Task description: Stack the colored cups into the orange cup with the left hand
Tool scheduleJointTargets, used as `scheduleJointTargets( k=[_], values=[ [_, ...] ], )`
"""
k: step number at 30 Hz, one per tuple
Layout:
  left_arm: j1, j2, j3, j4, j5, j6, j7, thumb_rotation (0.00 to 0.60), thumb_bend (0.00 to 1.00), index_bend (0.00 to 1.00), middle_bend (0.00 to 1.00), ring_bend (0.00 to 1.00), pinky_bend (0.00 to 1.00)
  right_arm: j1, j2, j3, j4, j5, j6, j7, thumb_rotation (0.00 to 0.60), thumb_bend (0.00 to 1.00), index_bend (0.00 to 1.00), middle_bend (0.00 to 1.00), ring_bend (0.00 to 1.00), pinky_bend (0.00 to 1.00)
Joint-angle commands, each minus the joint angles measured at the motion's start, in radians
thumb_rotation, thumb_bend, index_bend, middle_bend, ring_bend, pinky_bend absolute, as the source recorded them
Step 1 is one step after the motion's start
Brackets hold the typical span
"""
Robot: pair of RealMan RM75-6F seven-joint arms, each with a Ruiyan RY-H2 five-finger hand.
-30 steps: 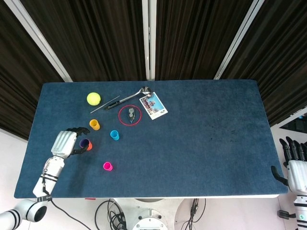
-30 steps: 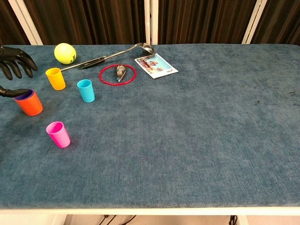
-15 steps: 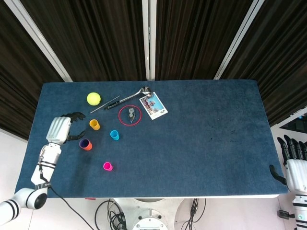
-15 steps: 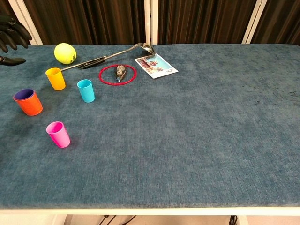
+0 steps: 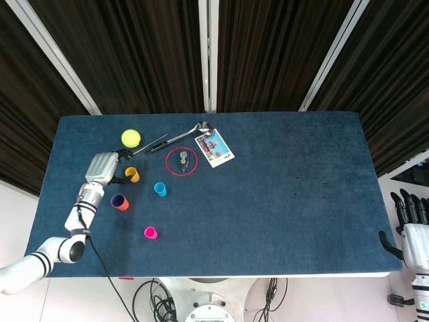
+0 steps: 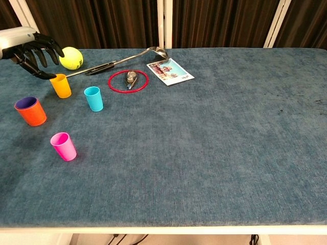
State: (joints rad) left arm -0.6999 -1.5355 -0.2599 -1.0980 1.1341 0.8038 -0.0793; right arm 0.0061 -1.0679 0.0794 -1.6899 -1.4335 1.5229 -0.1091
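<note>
The orange cup stands near the table's left edge with a purple cup nested inside it. A yellow-orange cup stands behind it, a blue cup to the right, and a pink cup nearer the front. My left hand hovers just left of and above the yellow-orange cup, fingers spread, thumb close to its rim, holding nothing. My right hand hangs off the table's right front corner, fingers straight.
A yellow ball lies just behind the left hand. A long metal spoon, a red ring around a small metal object, and a photo card lie at the back middle. The blue tabletop stretches to the right.
My left hand has left the orange cup with the purple one inside and swung back and rightward to the yellow-orange cup. The cups and the right hand have stayed put.
</note>
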Motion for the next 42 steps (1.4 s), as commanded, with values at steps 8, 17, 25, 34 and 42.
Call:
scheduleJointTargets(
  k=[8,17,25,34,42],
  values=[
    [-0.022,-0.042,0.028,0.06,0.01,-0.029,0.005,0.6,0.23,0.29,0.32,0.38,0.45,0.002,-0.003,0.004,0.017,0.019,-0.016,0.02,0.6,0.27,0.0,0.0,0.0,0.0],
    [-0.034,-0.051,0.042,0.078,0.021,-0.062,-0.019,0.6,0.24,0.35,0.4,0.43,0.47,0.013,-0.012,0.005,0.024,0.025,-0.037,0.019,0.6,0.27,0.0,0.0,0.0,0.0],
    [-0.04,-0.079,0.042,0.129,0.023,-0.058,-0.03,0.6,0.28,0.41,0.47,0.56,0.52,0.011,-0.009,0.007,0.025,0.035,-0.036,0.02,0.6,0.27,0.0,0.0,0.0,0.0],
    [-0.037,-0.065,0.042,0.11,0.036,-0.035,-0.029,0.6,0.29,0.43,0.48,0.59,0.53,0.011,-0.013,0.006,0.028,0.035,-0.037,0.019,0.6,0.27,0.0,0.0,0.0,0.0],
    [-0.006,0.085,0.013,-0.098,0.031,0.037,0.009,0.6,0.29,0.43,0.48,0.59,0.53,0.011,-0.003,0.01,0.021,0.031,-0.029,0.021,0.6,0.27,0.0,0.0,0.0,0.0]
  ],
)
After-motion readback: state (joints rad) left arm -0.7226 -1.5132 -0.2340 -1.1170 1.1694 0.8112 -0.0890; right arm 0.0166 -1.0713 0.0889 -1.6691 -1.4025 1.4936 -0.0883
